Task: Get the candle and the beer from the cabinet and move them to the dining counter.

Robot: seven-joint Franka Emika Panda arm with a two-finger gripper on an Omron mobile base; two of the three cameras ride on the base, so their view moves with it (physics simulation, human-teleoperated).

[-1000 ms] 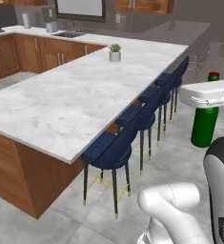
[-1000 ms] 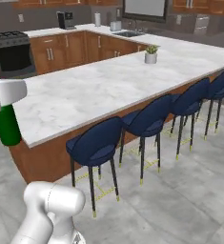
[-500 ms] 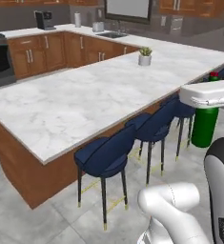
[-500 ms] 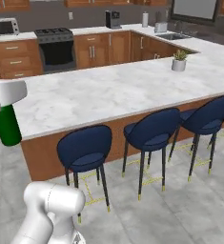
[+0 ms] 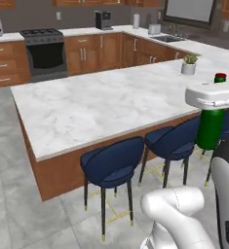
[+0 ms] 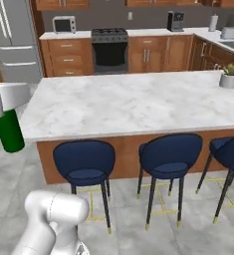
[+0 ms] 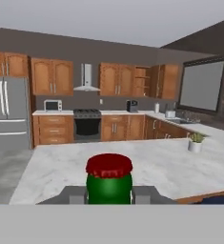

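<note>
the beer [image 5: 211, 127] was a dark green glass bottle with a red cap, upright and off the floor, clamped near its neck by the white end effector [image 5: 209, 95]. it hung beside the marble table [image 5: 106, 104], short of the navy stools [image 5: 112, 163], not over the top itself.

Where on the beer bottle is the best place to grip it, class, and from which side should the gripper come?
Grip the beer high on its body, just under the narrow neck and red cap, coming in from the side. It is slim, round and upright, so two flat fingers close squarely across it there. That is how the gripper holds it now, shut on the upper body, in the air short of the dining counter.
</note>
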